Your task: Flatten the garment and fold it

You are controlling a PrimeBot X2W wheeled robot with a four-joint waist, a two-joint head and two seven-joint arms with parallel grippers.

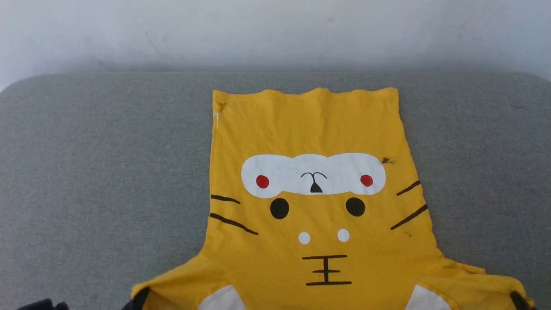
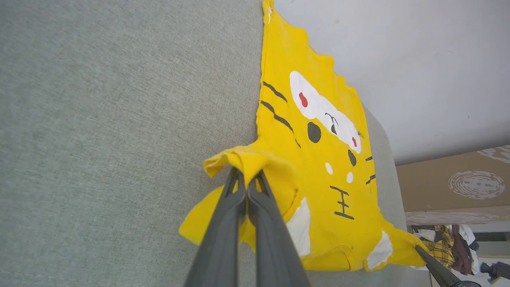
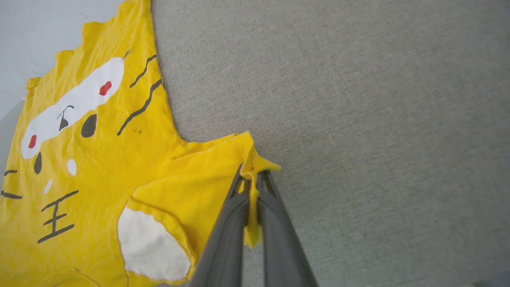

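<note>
Pinching one sleeve each, the left gripper [image 2: 247, 179] and the right gripper [image 3: 252, 177] are clamped tight on the garment [image 1: 318, 129], with yellow cloth bunched in both grips. The shirt lies print-up, spread across the grey padded surface [image 1: 86, 172], its wavy hem toward the white wall [image 1: 275, 30].

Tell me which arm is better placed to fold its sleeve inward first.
Probably right: the right gripper pinches the garment by a flatter sleeve's edge; the sleeve in the left gripper is bunched.
</note>
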